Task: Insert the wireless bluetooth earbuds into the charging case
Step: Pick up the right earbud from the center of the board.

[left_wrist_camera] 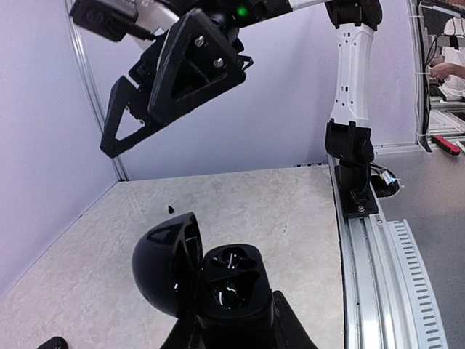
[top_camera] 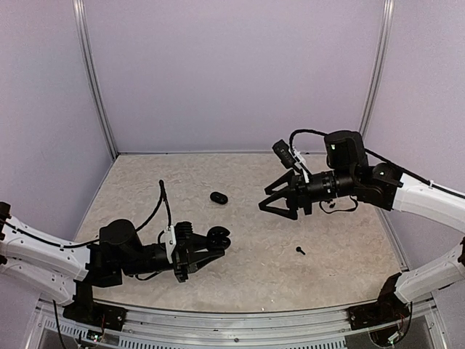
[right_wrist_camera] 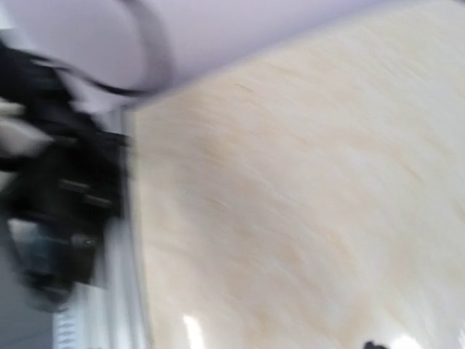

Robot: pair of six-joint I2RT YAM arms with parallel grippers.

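Charging case (left_wrist_camera: 218,280): held off the counter (top_camera: 247,280) in the left gripper (left_wrist_camera: 234,323), close to the near edge and left of centre. The fingers clamp its lower half from both sides. The lid is swung open and stands to the left of the base in the left wrist view. Two wells face the camera; whether either holds anything, cannot tell.

Earbud (top_camera: 300,250): one small black bud lies loose on the counter, right of centre, toward the near edge and well apart from the case. It also shows as a speck in the left wrist view (left_wrist_camera: 171,209).

Black oval item (top_camera: 219,197): lies on the counter about mid-depth, slightly left of centre, beyond the case. Bigger than the bud; cannot tell what it is.

Right gripper (top_camera: 264,199): raised above the counter, right of centre, past the bud toward the far edge. Jaws spread wide, with nothing visible between them. It points toward the left side.

Right wrist view: heavily blurred, showing counter surface, wall and dark robot hardware along the left edge.
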